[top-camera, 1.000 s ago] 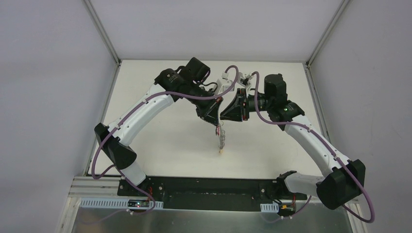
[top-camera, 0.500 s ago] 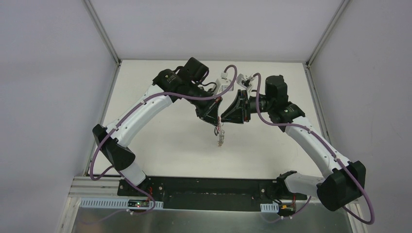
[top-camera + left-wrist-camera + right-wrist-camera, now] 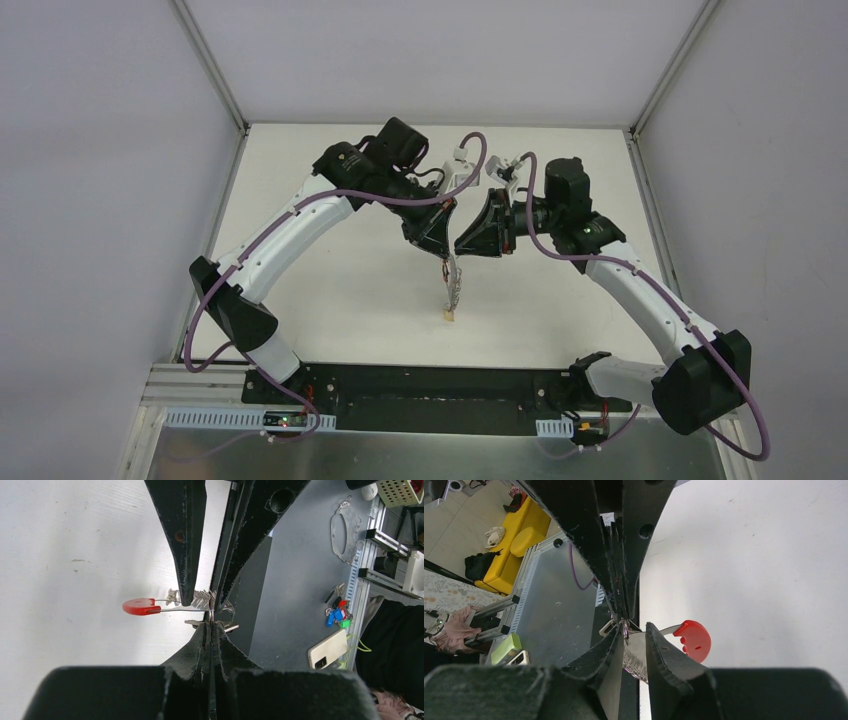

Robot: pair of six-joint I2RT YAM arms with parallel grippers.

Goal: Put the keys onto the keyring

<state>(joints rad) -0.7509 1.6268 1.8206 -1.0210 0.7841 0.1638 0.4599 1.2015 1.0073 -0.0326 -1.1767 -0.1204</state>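
Left pincer (image 3: 210, 625) clamped on keys (image 3: 202, 596), right pincer (image 3: 634, 627) slightly parted around them

Light: bright, even, from up top; no dark corners in top cam.
Table (image 3: 340, 290): white. Looks washed out in left wrist cam, v. little grain shows.
Shadows: soft + faint under the arms, no hard edges.
Glare: pale shine on metal plate (image 3: 430, 455) at bottom of top cam.
Top cam: sharp, but keys (image 3: 452, 290) v. small, hard to make out.
Wrist cams: left gripper (image 3: 210, 625) + right gripper (image 3: 634, 626) close to lens, so big, black, fuzzy edges. Keys fairly crisp.
Background: room stuff behind is a bit soft.
Edges: straight lines lean + stretch near pic sides in wrist cams.
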